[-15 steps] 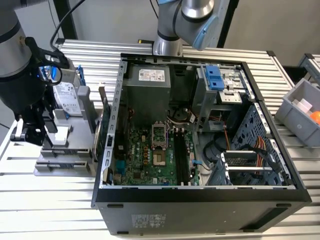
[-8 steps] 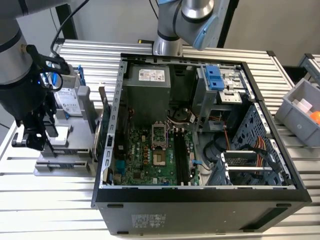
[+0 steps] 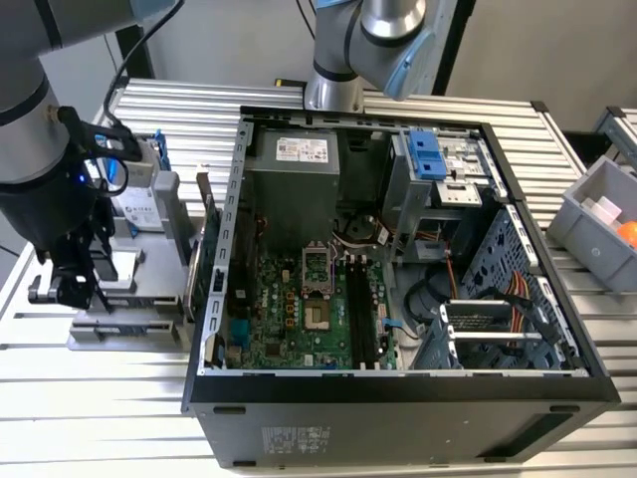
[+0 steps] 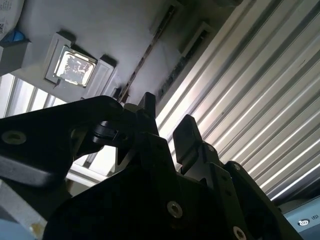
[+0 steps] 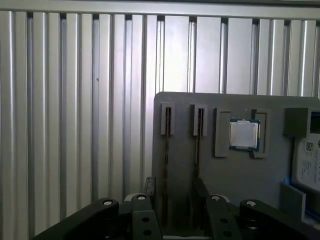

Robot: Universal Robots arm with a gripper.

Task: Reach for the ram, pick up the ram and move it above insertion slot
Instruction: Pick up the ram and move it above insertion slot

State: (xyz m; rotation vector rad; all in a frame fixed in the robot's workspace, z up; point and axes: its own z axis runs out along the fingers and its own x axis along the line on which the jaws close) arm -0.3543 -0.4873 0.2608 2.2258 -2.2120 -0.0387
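In the first wrist view two thin rams stand edge-on in grooves of a grey holder plate; the nearer ram runs down between my fingertips. My gripper is open just above it, one finger on either side, not touching. The same ram appears as a thin dark strip beyond the gripper in the second wrist view. In the exterior view the gripper hangs over the holder plate, left of the open computer case. The long black insertion slots lie on the green motherboard.
A processor chip sits in a pocket of the holder plate beside the rams. The case wall stands between the holder and the motherboard. A second arm's base stands behind the case. A grey bin is at the exterior view's right.
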